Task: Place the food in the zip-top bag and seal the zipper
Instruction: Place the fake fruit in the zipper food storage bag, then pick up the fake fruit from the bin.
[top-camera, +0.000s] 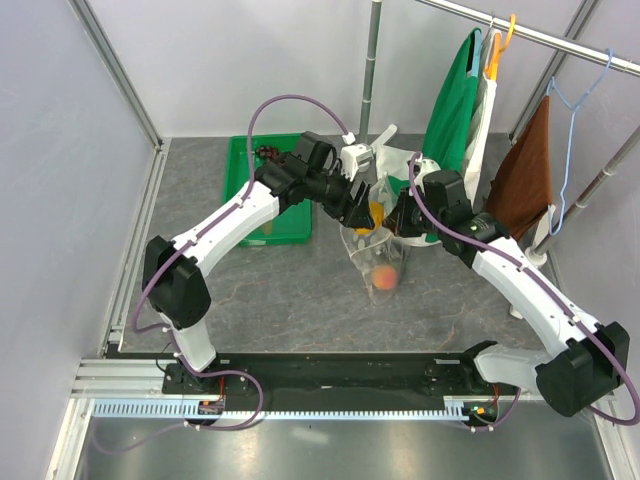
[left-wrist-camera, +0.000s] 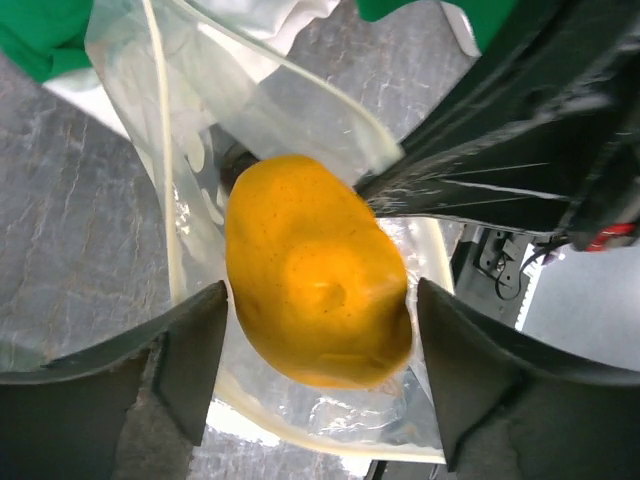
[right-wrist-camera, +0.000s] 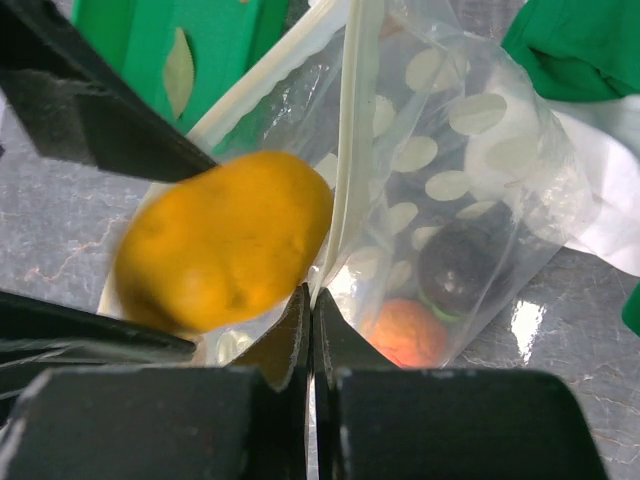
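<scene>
The orange (left-wrist-camera: 315, 270) sits loose between my left gripper's (left-wrist-camera: 322, 290) spread fingers, with a thin gap on each side. It is at the mouth of the clear dotted zip-top bag (right-wrist-camera: 470, 180). In the top view the left gripper (top-camera: 362, 212) hovers over the bag (top-camera: 378, 260), which hangs upright. My right gripper (right-wrist-camera: 312, 295) is shut on the bag's white zipper strip (right-wrist-camera: 355, 150) and holds the mouth up. In the top view the right gripper (top-camera: 400, 222) sits at the bag's right side. Inside the bag lie the red-yellow peach (right-wrist-camera: 408, 332) and the dark plum (right-wrist-camera: 462, 262).
The green tray (top-camera: 245, 190) lies left of the bag, with a small dark item (top-camera: 265, 153) at its far end. A green and white garment (top-camera: 455, 100) and a brown cloth (top-camera: 525, 170) hang on a rack at back right. White cloth (top-camera: 400, 160) lies behind the bag.
</scene>
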